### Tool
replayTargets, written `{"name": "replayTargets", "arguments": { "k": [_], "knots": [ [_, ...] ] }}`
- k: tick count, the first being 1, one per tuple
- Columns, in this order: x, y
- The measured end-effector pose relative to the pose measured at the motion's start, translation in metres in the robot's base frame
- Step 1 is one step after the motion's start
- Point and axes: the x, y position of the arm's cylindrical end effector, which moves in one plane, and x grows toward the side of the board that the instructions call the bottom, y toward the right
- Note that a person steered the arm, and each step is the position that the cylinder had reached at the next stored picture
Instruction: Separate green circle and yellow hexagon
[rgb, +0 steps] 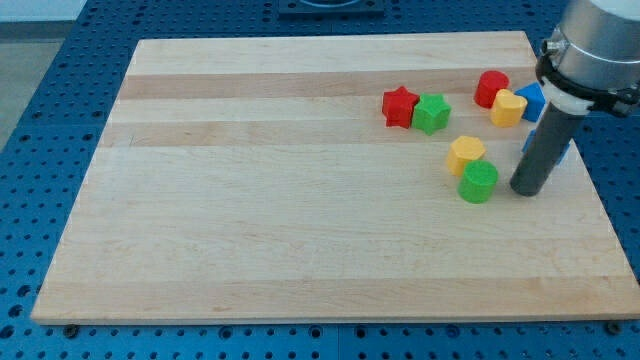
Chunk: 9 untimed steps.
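The green circle (479, 182) lies on the wooden board at the view's right, touching the yellow hexagon (466, 154), which sits just above and slightly left of it. My tip (526, 190) rests on the board just to the right of the green circle, a small gap apart from it. The dark rod rises up and to the right from the tip.
A red star (399, 106) and a green star (432, 113) touch each other near the top middle-right. A red circle (491, 88), a yellow heart-like block (508, 108) and a blue block (533, 101) cluster at the top right, partly behind the rod. The board's right edge (600, 200) is close.
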Motion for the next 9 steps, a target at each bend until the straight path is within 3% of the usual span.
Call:
{"name": "replayTargets", "arguments": {
  "k": [7,9],
  "knots": [
    [-0.016,-0.147],
    [0.009,-0.148]
  ]
}}
